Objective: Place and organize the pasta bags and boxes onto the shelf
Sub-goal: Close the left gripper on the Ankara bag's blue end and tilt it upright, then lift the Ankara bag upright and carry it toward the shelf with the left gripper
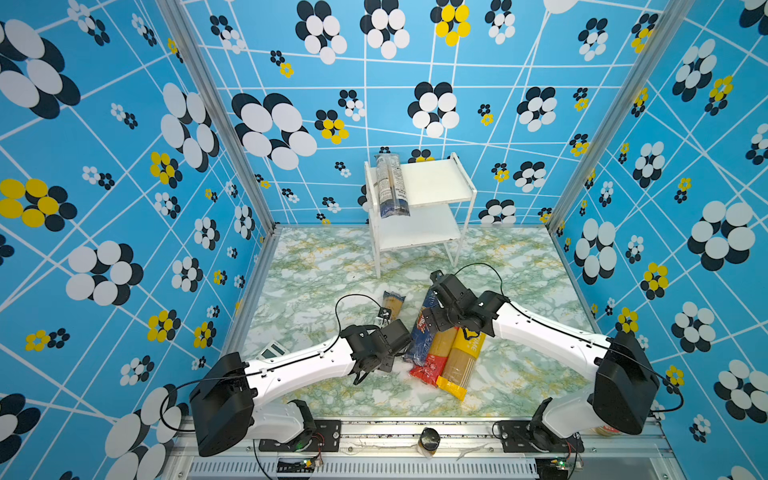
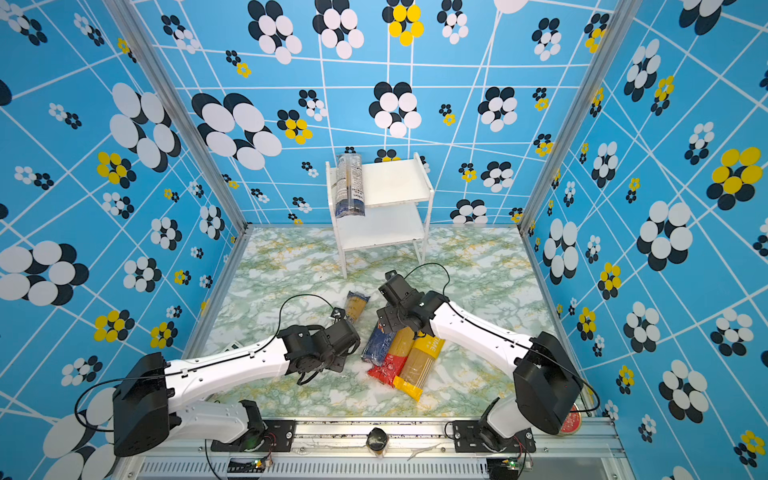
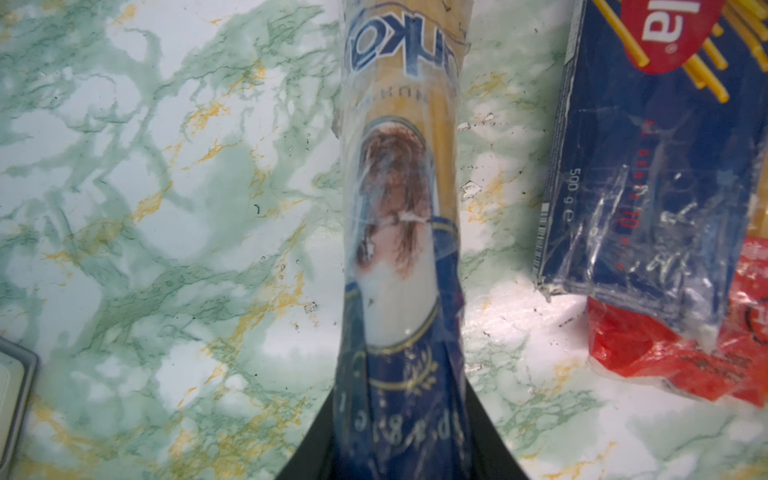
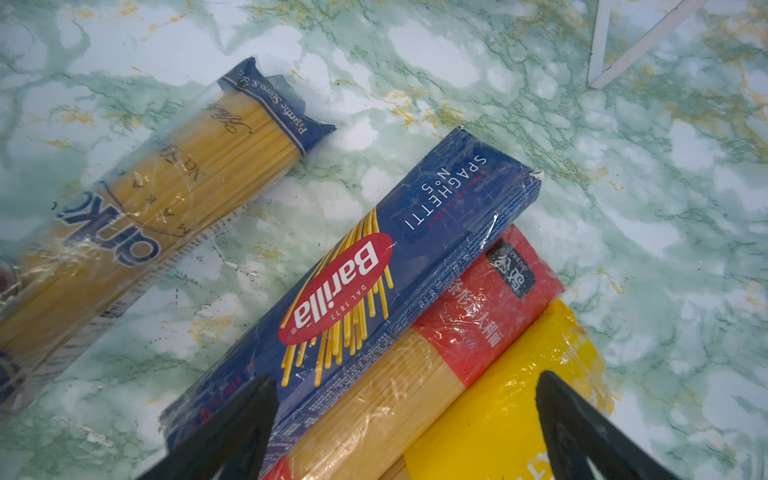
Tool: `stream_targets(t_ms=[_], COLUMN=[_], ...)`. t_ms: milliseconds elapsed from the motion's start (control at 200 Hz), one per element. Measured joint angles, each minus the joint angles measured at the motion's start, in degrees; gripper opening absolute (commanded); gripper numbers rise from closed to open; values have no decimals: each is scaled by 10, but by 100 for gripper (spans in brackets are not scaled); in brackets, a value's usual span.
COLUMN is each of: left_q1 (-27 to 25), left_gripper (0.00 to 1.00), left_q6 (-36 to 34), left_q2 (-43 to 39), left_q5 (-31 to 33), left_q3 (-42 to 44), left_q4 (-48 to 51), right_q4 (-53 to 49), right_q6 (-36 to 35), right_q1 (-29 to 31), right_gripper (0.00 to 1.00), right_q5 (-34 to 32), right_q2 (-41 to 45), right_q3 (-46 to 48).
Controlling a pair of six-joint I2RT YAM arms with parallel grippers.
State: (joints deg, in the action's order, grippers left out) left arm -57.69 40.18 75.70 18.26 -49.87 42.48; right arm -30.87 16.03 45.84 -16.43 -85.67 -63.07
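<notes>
Between left tool (image 3: 400,440) jaws: blue-ended spaghetti bag (image 3: 399,199), clamped.

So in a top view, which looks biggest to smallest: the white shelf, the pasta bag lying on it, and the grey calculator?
Largest: the white shelf.
Next: the pasta bag on its top board.
Smallest: the grey calculator, though it is partly hidden, so its full size is unsure.

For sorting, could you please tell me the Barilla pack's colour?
The Barilla pack is dark blue; right wrist view shows it best.
</notes>
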Motion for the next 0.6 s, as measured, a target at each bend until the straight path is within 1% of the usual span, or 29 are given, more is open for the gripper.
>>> stream_targets(t_ms=[220,400,600], left_q1=[12,25,50], left_gripper=[0,0,0], left_q6=[-11,-19,-23], left_q2=[-27,-76,-136], left_q5=[-31,-54,-99], left_q3=[-15,-42,-53], left_q4=[31,66,68], right_q4=[2,2,2], right_q6=[-2,-2,-2], right_q1=[-4,-9,-21], right_gripper=[99,99,99], right_q5=[-8,-10,-10], right_q2=[14,23,43], right_q3=[5,8,9])
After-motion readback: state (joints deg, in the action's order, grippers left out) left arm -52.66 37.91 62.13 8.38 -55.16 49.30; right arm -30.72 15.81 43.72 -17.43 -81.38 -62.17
